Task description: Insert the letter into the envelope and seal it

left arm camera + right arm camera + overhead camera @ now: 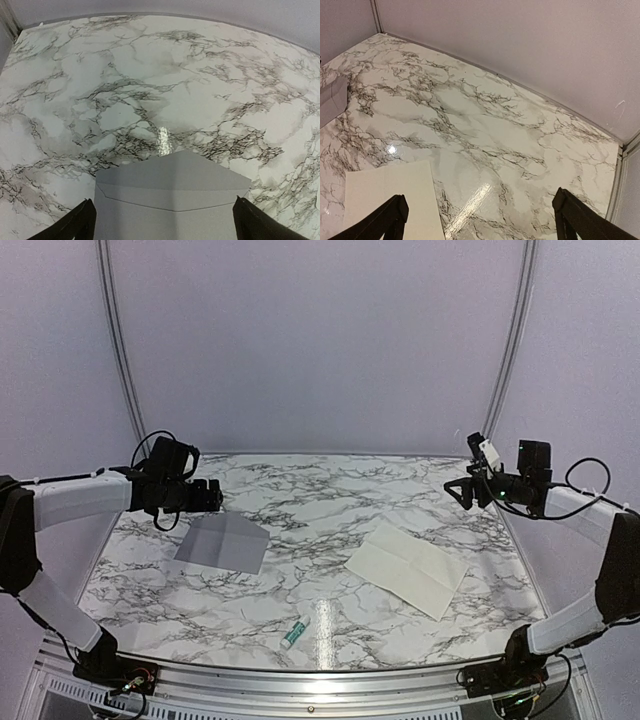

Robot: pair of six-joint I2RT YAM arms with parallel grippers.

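The grey envelope [222, 542] lies flat on the marble table at the left, its flap opened out toward the table's back; it also shows in the left wrist view [172, 200]. The off-white creased letter [407, 566] lies flat at the right centre; a corner of it shows in the right wrist view [390, 200]. My left gripper [208, 496] hovers above the envelope's far left edge, open and empty. My right gripper [458, 490] hovers above the table's far right, beyond the letter, open and empty.
A small green-and-white tube [295, 633] lies near the front edge at the centre. Grey walls close the table at the back and sides. A metal rail [320, 680] runs along the front.
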